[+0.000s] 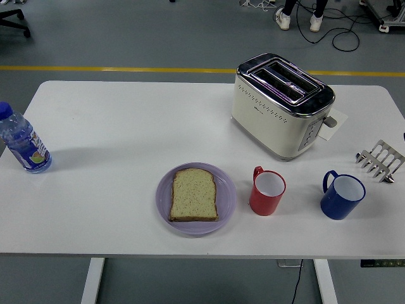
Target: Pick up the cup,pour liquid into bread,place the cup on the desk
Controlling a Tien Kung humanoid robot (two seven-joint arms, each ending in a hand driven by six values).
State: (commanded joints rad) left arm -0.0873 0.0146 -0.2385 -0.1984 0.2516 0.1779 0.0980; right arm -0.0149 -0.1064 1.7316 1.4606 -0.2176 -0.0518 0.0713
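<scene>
A red cup is seen standing upright on the white table, near the front edge. Its handle points to the far left. Just to its left, a slice of bread is laid flat on a purple plate. The cup and the plate are close but not touching. A blue cup is set to the right of the red one, with a clear gap between them. No robot hand is seen over the table, so nothing can be told about the fingers, and no fingers are near the red cup.

A cream toaster is placed behind the two cups, well apart from them. A small metal rack is found near the right edge. A water bottle is stood at the far left edge. Much bare table is left between the bottle and the plate, and a thin strip in front of the cups.
</scene>
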